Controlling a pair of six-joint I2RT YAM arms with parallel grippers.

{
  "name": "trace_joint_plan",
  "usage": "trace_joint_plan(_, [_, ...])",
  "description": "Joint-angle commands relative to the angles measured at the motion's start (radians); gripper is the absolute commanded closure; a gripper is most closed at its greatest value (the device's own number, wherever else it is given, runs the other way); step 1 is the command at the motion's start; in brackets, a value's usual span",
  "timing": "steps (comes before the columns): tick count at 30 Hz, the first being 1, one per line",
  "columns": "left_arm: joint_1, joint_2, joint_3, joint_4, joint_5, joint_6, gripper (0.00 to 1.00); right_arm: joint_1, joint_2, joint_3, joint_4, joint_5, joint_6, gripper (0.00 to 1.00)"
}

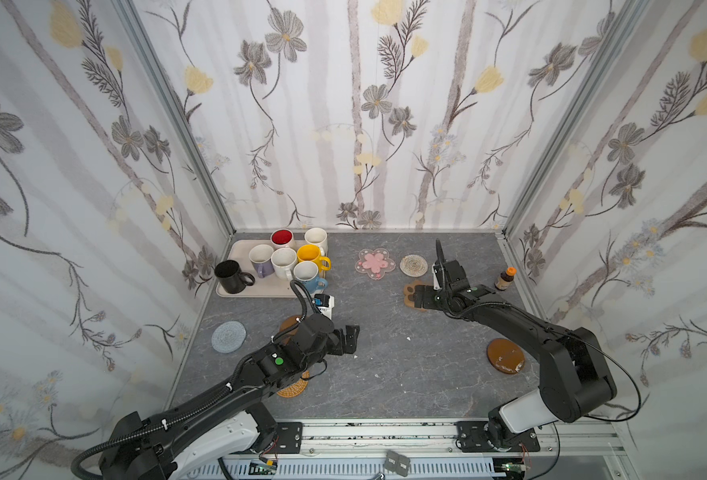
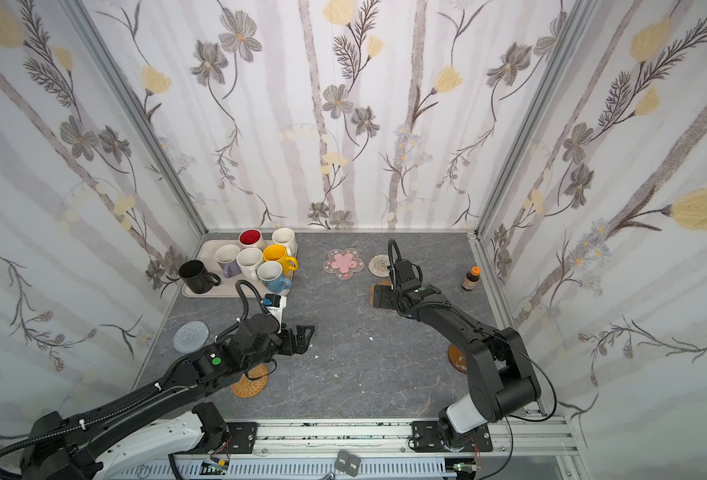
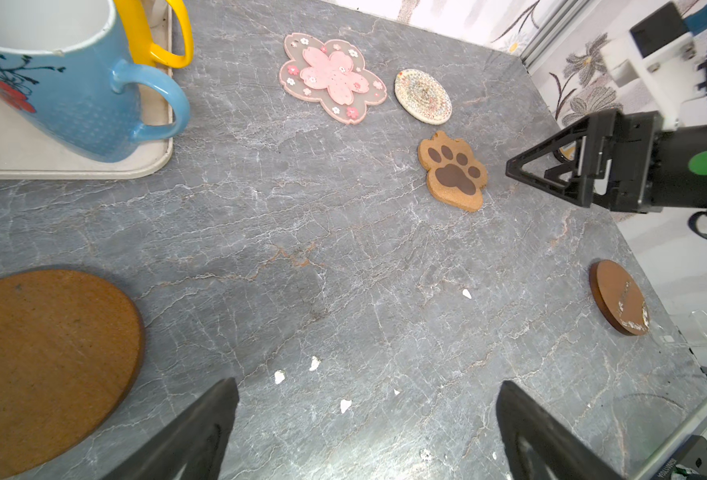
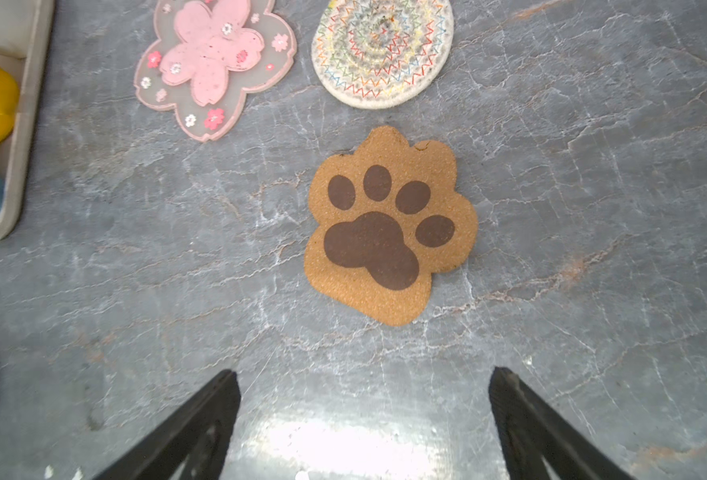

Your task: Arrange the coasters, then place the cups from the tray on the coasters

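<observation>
The right gripper [image 4: 364, 371], fingers spread and empty, hangs by the brown cork paw-shaped coaster [image 4: 389, 232] near the grey worktop's [image 4: 136, 291] far right corner. The left gripper [image 3: 367, 381], also spread, should probably space the brown wooden disc coaster [image 3: 44, 357] well clear.

1. The cream tray [image 1: 239, 251], with rounded corners and a low rim, sits in the far left corner of the counter [image 1: 385, 374]. All seven cups stand upright on it.
2. Black [image 1: 229, 276] is at the tray's near left. Lavender [image 1: 261, 259], white [image 1: 283, 262] and yellow [image 1: 312, 255] are mid-row. Blue [image 1: 308, 277] is at the near right. The red-lined cup [image 1: 282, 238] and the second white [image 1: 315, 237] stand at the back.
3. The pink blossom coaster [image 1: 375, 263] and the white woven one [image 1: 413, 265] lie flat beside each other, apart, at far centre. The brown paw [image 4: 389, 232] lies just nearer.
4. The grey woven coaster [image 1: 229, 336] lies by the left edge. A wooden disc [image 3: 44, 365] lies near the tray's front. The rattan coaster [image 1: 295, 388] is nearer, partly hidden.
5. The second disc [image 1: 505, 355], its rim chipped white, lies near right.
</observation>
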Motion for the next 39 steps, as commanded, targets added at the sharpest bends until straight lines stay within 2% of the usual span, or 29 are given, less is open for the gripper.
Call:
trace_joint_plan(1, [0.002, 0.020, 0.023, 0.008, 0.016, -0.002, 0.00, 0.000, -0.078, -0.021, -0.030, -0.006, 0.017, 0.07])
trace_joint_plan(9, [-0.006, 0.057, 0.018, 0.068, 0.047, -0.028, 0.00, -0.042, -0.273, -0.138, -0.115, 0.023, 0.047, 0.07])
trace_joint_plan(16, [-0.031, 0.071, -0.032, 0.159, 0.061, -0.053, 0.00, -0.208, -0.423, -0.312, -0.135, -0.019, 0.075, 0.04])
trace_joint_plan(18, [-0.036, 0.083, -0.036, 0.173, 0.066, -0.053, 0.00, -0.234, -0.447, -0.325, -0.132, -0.001, 0.088, 0.02])
trace_joint_plan(23, [-0.045, 0.099, -0.038, 0.196, 0.073, -0.052, 0.00, -0.303, -0.423, -0.309, -0.177, 0.077, 0.179, 0.00])
trace_joint_plan(31, [-0.046, 0.137, -0.043, 0.231, 0.099, -0.040, 0.00, -0.399, -0.364, -0.336, -0.187, 0.196, 0.258, 0.00])
trace_joint_plan(39, [-0.046, 0.165, -0.034, 0.242, 0.109, -0.030, 0.00, -0.515, -0.358, -0.387, -0.123, 0.176, 0.273, 0.00])
